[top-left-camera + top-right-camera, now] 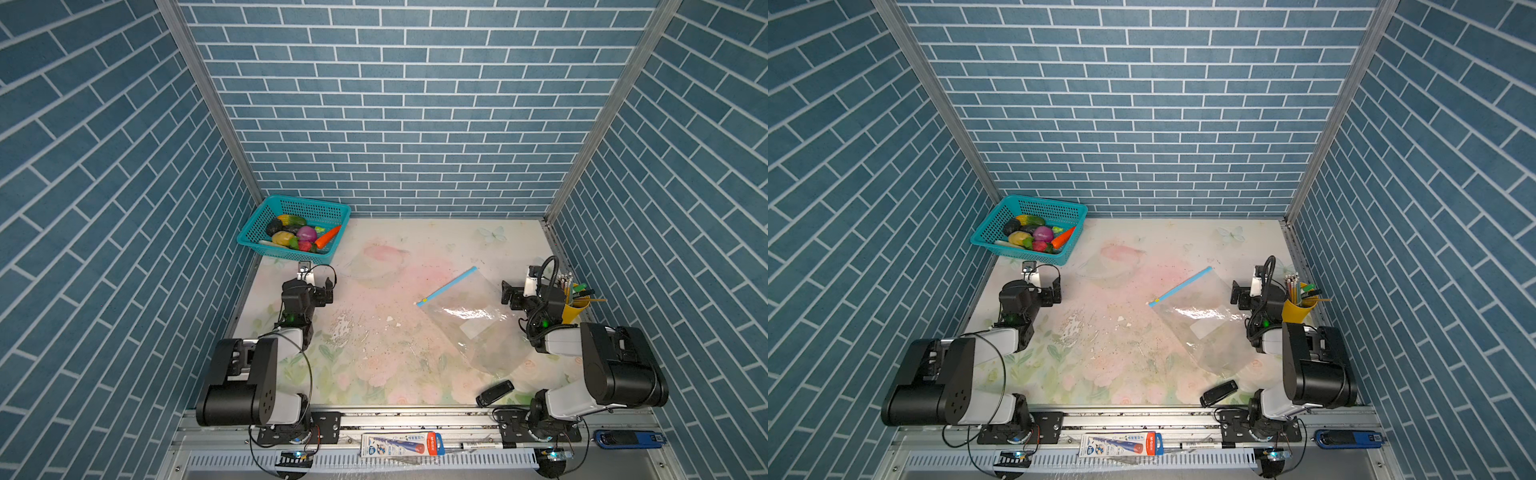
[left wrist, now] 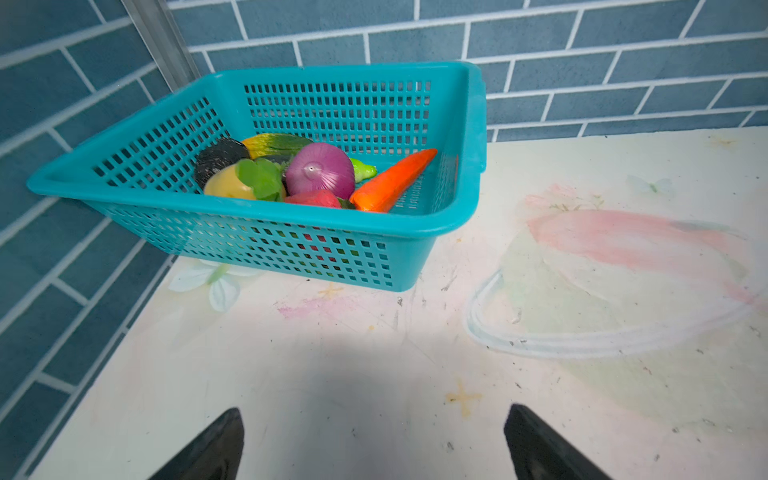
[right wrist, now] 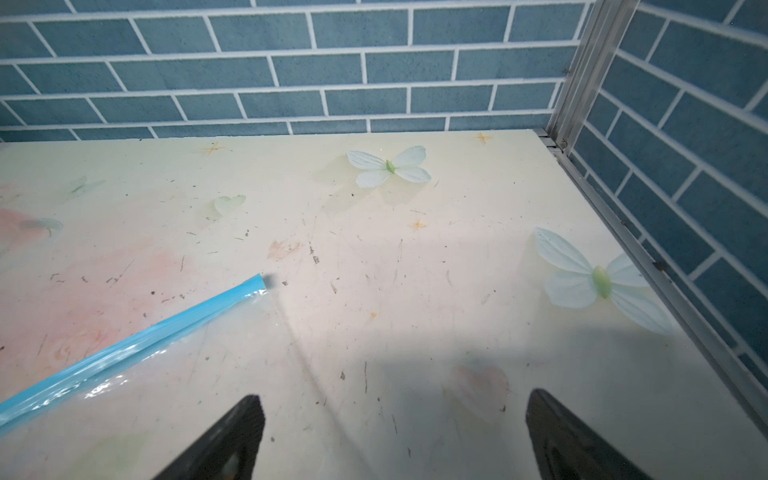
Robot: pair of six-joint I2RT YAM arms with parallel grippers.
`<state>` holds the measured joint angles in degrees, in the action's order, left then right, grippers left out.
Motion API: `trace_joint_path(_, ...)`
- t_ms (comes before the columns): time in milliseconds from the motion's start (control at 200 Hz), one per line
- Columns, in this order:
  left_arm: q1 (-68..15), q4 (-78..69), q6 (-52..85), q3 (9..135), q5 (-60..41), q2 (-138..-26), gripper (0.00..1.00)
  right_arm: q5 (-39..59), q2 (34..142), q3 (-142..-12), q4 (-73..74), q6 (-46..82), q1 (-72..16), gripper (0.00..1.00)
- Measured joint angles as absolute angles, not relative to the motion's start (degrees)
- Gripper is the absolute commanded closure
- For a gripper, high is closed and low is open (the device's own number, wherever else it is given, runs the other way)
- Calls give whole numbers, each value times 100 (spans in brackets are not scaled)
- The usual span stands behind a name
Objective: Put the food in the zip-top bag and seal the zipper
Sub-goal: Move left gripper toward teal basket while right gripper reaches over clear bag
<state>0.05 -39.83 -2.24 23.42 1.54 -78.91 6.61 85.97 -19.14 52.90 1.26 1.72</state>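
Observation:
The food [image 1: 299, 237] is a pile of toy vegetables in a teal mesh basket [image 1: 309, 210] at the back left corner. In the left wrist view I see a purple onion [image 2: 320, 170], an orange carrot [image 2: 395, 180] and a yellow fruit [image 2: 224, 187]. The clear zip-top bag [image 1: 478, 328] lies flat on the right of the table, its light blue zipper [image 1: 449, 286] facing the middle. My left gripper [image 1: 311, 284] [image 2: 374, 411] stands open and empty, a short way in front of the basket. My right gripper [image 1: 524, 286] [image 3: 395, 395] is open and empty just beside the bag's far corner and the zipper [image 3: 145, 340] end.
A yellow cup of pencils [image 1: 575, 307] stands by the right wall behind the right arm. A pink and white pattern is printed on the table right of the basket. A black device [image 1: 494, 392] rests near the front edge. Brick-patterned walls close off three sides.

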Motion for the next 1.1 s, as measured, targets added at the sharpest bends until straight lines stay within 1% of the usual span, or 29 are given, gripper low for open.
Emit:
trace_joint_path(205,-40,-3173,-139,2716,316,-7360,1,617,8597,-1868,5345,99,139,2)
trace_joint_path(410,-71,-2508,21,2947,244,-6858,1,622,8595,-1868,5360,99,139,2)
trace_joint_path(550,-73,-2268,89,3096,176,-6814,1,661,8591,-1868,5354,102,152,2)
trace_joint_path(720,-78,-2051,189,3256,49,-6908,1,943,8508,-1881,5133,99,259,3)
trace_joint_path(795,-78,-2045,217,3260,-36,-6930,1,1212,8361,-1953,4700,1,285,2)
trace_joint_path(930,-78,-2209,303,3245,-224,-6945,1,1822,8023,-2604,3498,-252,292,2)
trace_joint_path(1100,-78,-2257,434,3249,-401,-6987,1,2001,7308,-2801,3116,-342,30,2)
